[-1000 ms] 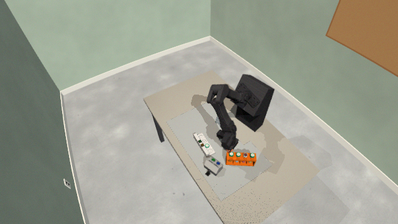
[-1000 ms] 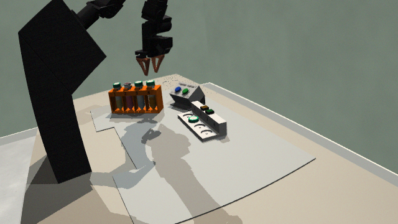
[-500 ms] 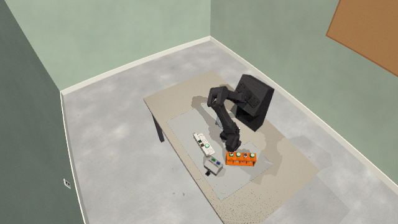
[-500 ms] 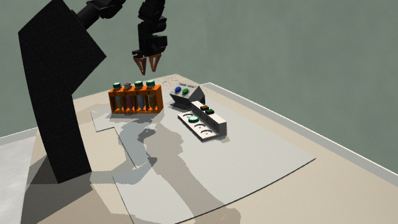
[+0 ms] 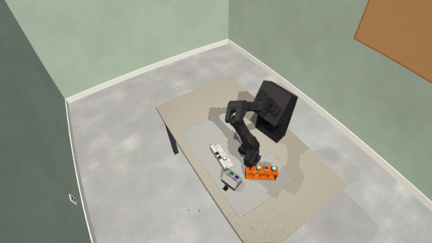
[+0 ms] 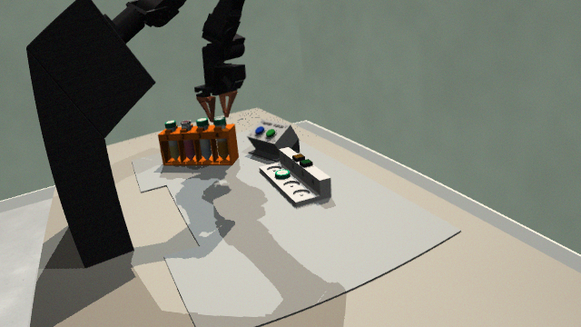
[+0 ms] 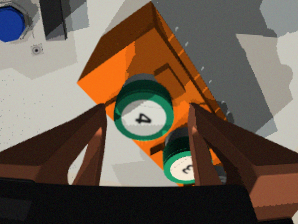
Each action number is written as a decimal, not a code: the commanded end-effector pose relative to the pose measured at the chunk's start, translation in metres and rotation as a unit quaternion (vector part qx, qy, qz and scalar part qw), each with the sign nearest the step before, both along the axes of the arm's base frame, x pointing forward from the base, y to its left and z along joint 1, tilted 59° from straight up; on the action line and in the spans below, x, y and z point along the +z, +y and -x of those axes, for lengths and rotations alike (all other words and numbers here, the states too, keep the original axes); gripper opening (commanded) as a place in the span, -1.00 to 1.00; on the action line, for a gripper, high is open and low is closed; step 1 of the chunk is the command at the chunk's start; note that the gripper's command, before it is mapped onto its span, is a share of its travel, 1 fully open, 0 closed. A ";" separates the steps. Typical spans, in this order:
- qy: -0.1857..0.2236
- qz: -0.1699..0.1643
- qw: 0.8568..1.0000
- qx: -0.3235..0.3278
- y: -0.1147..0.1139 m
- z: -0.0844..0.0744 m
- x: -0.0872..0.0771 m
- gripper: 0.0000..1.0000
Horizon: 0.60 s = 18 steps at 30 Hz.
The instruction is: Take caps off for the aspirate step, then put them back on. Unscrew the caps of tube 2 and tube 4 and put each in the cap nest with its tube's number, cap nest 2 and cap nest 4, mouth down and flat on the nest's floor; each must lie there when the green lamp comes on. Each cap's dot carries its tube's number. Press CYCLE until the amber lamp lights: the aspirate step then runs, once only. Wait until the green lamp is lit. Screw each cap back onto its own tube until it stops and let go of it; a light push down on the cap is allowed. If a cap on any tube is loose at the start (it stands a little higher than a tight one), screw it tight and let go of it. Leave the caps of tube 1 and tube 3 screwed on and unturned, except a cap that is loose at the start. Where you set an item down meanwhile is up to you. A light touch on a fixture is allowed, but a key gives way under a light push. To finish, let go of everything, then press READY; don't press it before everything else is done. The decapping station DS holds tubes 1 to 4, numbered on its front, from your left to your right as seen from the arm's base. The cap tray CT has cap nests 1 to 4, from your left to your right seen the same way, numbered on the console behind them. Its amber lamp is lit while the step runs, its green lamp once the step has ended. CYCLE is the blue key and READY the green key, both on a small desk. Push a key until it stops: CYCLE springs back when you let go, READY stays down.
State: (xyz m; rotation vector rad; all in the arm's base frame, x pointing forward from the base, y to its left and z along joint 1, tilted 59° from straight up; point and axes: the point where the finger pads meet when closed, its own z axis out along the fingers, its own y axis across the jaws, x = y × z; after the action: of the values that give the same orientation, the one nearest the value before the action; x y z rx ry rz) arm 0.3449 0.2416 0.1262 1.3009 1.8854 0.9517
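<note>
The orange decapping station [image 6: 198, 144] holds four tubes. My gripper [image 6: 218, 113] is open and hovers just above the end tube nearest the key desk. In the wrist view its green cap with a white dot marked 4 [image 7: 143, 115] lies between my fingers, which stand apart from it on both sides. The neighbouring cap [image 7: 181, 163] is partly hidden by my right finger. The second tube from the other end [image 6: 185, 123] shows a grey top with no green cap. A green cap [image 6: 282, 173] lies in the cap tray [image 6: 295, 182], in the second nest from the desk end.
The key desk [image 6: 271, 138] carries the blue key [image 6: 260, 130] and the green key [image 6: 270, 133], just right of the station. The console's amber [image 6: 298, 157] and green [image 6: 306, 162] lamps look dark. The arm's black base block [image 6: 82, 136] stands at the left.
</note>
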 end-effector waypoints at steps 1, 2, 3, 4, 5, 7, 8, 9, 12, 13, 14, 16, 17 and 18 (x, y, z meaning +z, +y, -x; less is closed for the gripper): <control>-0.006 -0.005 1.000 0.005 0.004 -0.001 0.003 -0.02; -0.006 -0.005 1.000 0.005 0.004 -0.001 0.003 -0.02; -0.006 -0.005 1.000 0.005 0.004 -0.001 0.003 -0.02; -0.006 -0.005 1.000 0.005 0.004 -0.001 0.003 -0.02; -0.006 -0.005 1.000 0.005 0.004 -0.001 0.003 -0.02; -0.006 -0.005 1.000 0.005 0.004 -0.001 0.003 -0.02; -0.006 -0.005 1.000 0.005 0.004 -0.001 0.003 -0.02; -0.006 -0.005 1.000 0.005 0.004 -0.002 0.003 -0.02; -0.006 -0.005 1.000 0.005 0.004 -0.003 0.002 -0.02; -0.006 -0.005 1.000 0.005 0.004 -0.003 0.002 -0.02; -0.006 -0.005 1.000 0.005 0.004 -0.003 0.002 -0.02; -0.006 -0.005 1.000 0.005 0.005 -0.004 0.002 -0.02; -0.006 -0.005 1.000 0.005 0.005 -0.004 0.001 -0.02; -0.006 -0.005 1.000 0.005 0.005 -0.005 0.001 -0.02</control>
State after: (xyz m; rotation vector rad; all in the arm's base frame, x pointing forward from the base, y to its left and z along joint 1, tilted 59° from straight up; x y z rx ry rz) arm 0.3495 0.2453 0.1244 1.2934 1.8860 0.9628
